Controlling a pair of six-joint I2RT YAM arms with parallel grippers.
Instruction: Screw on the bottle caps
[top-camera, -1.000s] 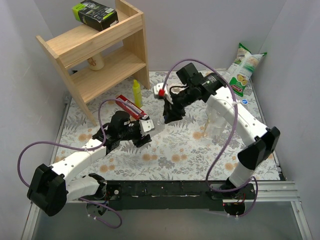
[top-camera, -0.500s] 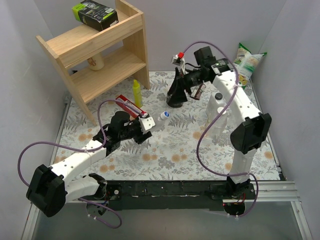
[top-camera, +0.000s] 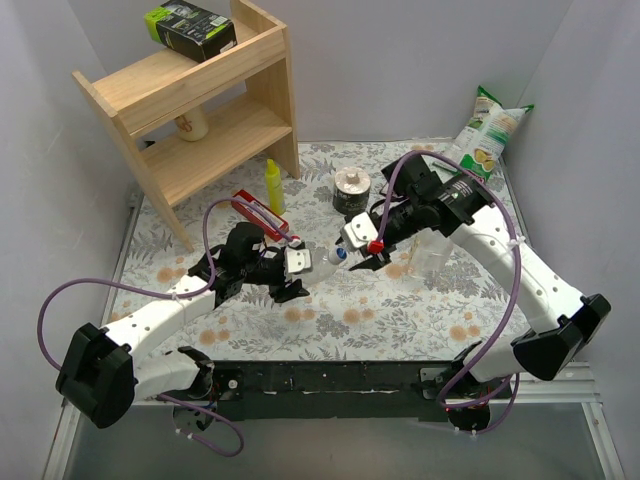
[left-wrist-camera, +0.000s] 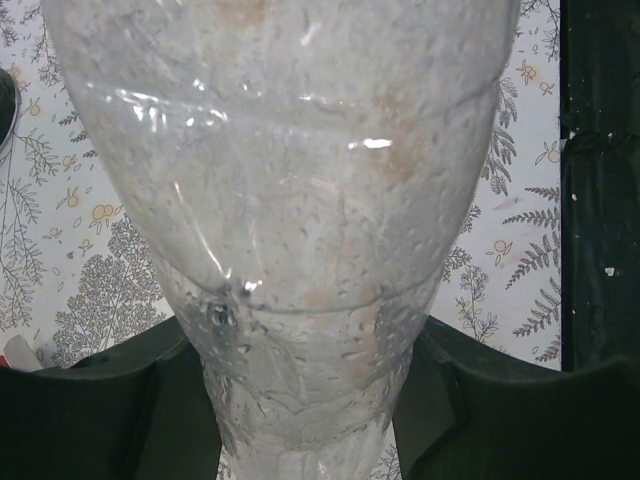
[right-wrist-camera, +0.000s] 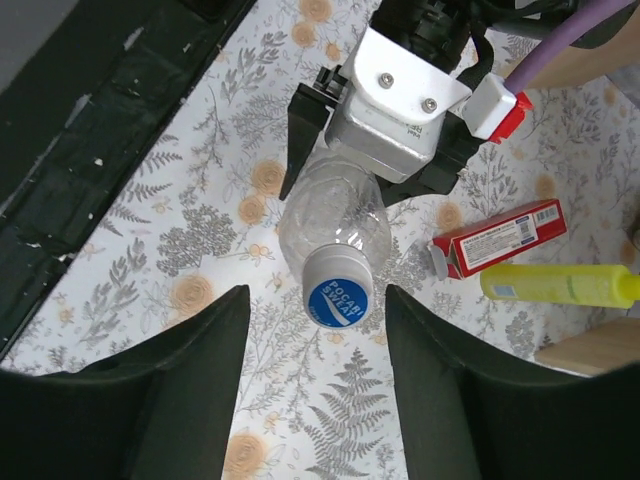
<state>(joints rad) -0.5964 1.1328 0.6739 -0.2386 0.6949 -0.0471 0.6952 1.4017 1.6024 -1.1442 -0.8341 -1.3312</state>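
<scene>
Currently, a clear bottle (right-wrist-camera: 335, 215) is held lying on its side above the floral tabletop (top-camera: 400, 310) by the left end effector (top-camera: 296, 268). In the left wrist view its two fingers (left-wrist-camera: 110, 400) are seen pressed against either side of the bottle's lower body, held about half open by it. The bottle's neck is pointed toward the right arm, and a blue cap (right-wrist-camera: 338, 298) with white lettering is seated on it. How far the cap is threaded down cannot be told.

The right end effector (top-camera: 360, 260) is positioned at the capped end. In the right wrist view its fingers (right-wrist-camera: 170, 400) are spread apart, one to each side of the cap, with a visible gap on both sides. Nothing is gripped by it.

Beyond the left end effector, a red carton (right-wrist-camera: 495, 238) and a yellow squeeze bottle (right-wrist-camera: 560, 285) are laid close together on the tabletop, near the foot of a wooden shelf (top-camera: 200, 110). A second clear bottle (top-camera: 436, 262) is seen standing under the right forearm. A snack bag (top-camera: 487, 135) is propped in the far right corner.
</scene>
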